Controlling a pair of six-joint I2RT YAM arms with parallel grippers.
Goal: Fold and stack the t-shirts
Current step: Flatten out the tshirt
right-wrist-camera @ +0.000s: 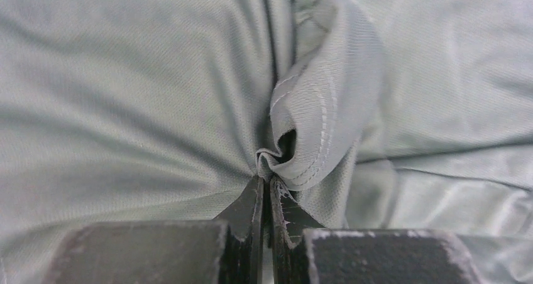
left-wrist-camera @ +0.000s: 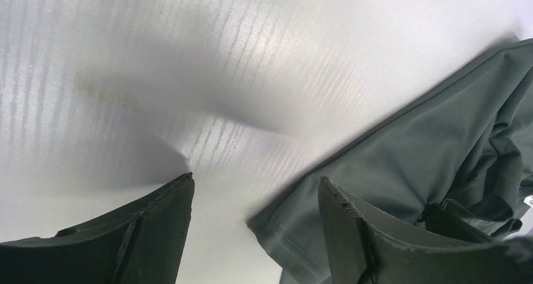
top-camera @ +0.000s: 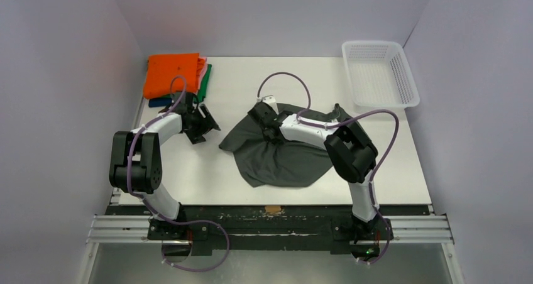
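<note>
Centrally on the table (top-camera: 195, 183), the dark charcoal-grey shirt (top-camera: 283, 161) is found lying in a rumpled, roughly rounded spread, not folded.

The right jaws, at the end of the right arm (top-camera: 306, 131), are clenched on a bunched fold of this shirt near its middle. In the right wrist view a stitched hem is seen pinched just ahead of the tips, with creases drawn in toward the pinch.

The left jaws, at the end of the left arm (top-camera: 160, 128), are held spread apart with nothing gripped. They are poised low over bare table just beside the shirt's left corner, whose hemmed edge is seen reaching between the tips in the left wrist view. Whether the tips touch the table cannot be told.

At the far-left corner a stack of folded shirts is noted: the orange shirt (top-camera: 171, 73) on top, a thin pink edge (top-camera: 203, 64) and the green shirt (top-camera: 205, 81) showing at its right side, and the dark blue shirt (top-camera: 160, 102) showing beneath at the near side. The stack is well apart from the grey shirt.

The white mesh basket (top-camera: 402, 76) is set upright at the far-right corner; only its own mesh floor is shown inside.
</note>
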